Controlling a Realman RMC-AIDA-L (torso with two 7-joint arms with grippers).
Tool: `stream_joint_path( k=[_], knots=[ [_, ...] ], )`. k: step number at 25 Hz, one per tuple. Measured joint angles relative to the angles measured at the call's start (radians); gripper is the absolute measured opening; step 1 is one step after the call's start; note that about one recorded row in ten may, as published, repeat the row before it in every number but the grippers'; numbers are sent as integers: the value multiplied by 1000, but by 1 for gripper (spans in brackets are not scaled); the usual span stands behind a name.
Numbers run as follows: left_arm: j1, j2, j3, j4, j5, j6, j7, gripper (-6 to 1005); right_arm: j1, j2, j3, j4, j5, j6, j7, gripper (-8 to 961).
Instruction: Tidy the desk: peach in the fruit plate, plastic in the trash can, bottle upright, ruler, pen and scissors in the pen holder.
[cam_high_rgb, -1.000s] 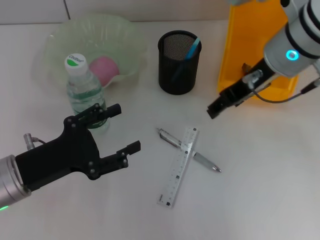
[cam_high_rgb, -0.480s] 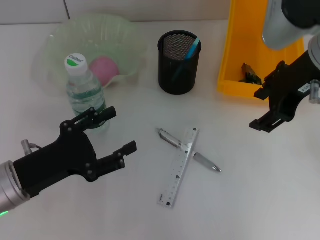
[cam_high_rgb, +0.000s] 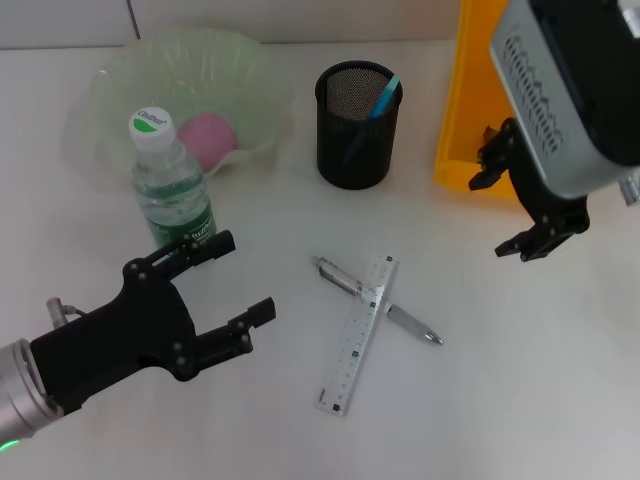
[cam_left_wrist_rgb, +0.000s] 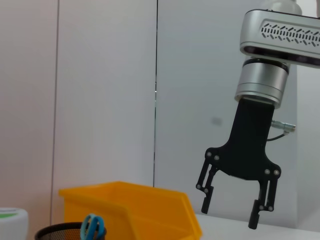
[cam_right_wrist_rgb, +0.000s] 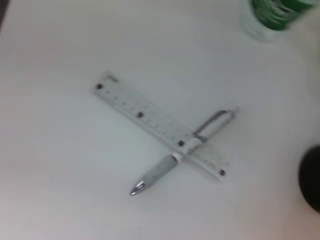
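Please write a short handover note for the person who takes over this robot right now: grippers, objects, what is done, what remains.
Left gripper: open, empty, near the upright bottle.
Right gripper: open, empty, beside the yellow trash can.
Done: peach in the fruit plate; scissors in the pen holder; something lies in the trash can, likely the plastic.
Left: ruler lying across the pen on the desk; both go into the pen holder.

Pen (cam_high_rgb: 375, 300) middle hidden under ruler (cam_high_rgb: 357, 333), trash can (cam_high_rgb: 478, 120) cropped

Black two-fingered left hand (cam_high_rgb: 222, 280), right hand (cam_high_rgb: 518, 210) on vented silver wrists.
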Motion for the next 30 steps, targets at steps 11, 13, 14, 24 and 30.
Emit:
stream_joint_path(
  k=[11, 13, 14, 24, 30],
  knots=[
    [-3, 6, 11, 70, 66, 11, -125, 798, 64, -28, 28, 75, 59, -13, 76, 696],
    [-10, 5, 5, 80, 84, 23, -159, 797, -14, -18, 105, -29, 126, -50, 126, 695],
    [-18, 5, 5, 78, 84, 36, -168, 797, -63, -10, 132, -79, 169, -62, 152, 695],
    [-91, 9, -7, 324, 256, -102, -638, 797, -661, 6, 224, -86, 645, 226, 120, 696],
    [-67, 2, -5, 706, 441, -171, -1065, 797, -763, 0, 495, 236, 818, 187, -143, 696]
  ],
)
